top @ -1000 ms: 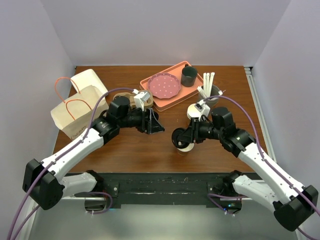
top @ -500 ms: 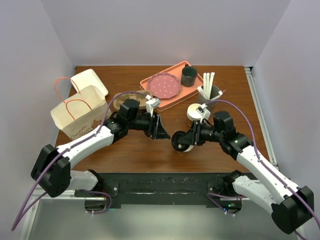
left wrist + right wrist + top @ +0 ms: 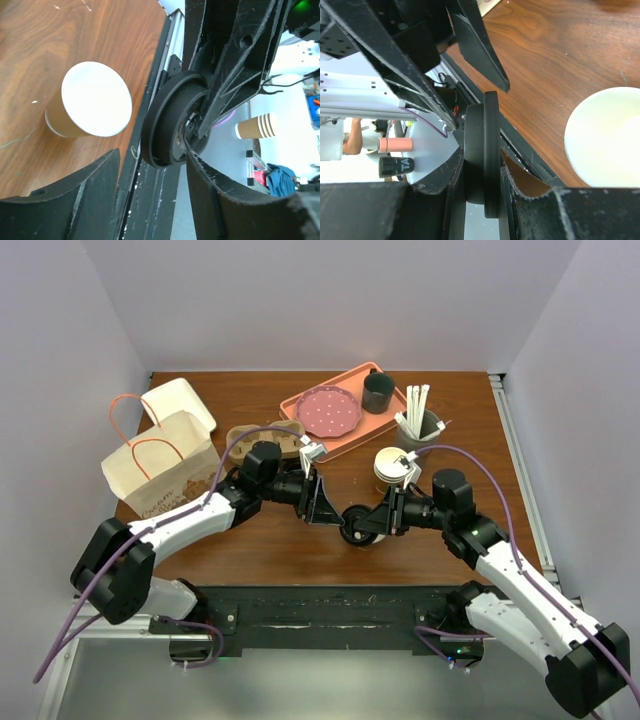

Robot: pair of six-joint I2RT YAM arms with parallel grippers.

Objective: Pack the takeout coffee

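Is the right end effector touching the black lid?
Touching. The right wrist view shows the black lid edge-on, pinched between the fingers of the right end effector.

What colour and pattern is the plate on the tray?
The plate is pink with white dots, clearest in the top view.

Nothing legible but "TA" on the black cylinder in the background; the faint print low on the paper bag (image 3: 152,502) is too small

Wooden table (image 3: 475,410) carries a paper bag (image 3: 160,465), pink tray (image 3: 352,380) and stirrer cup (image 3: 420,426).
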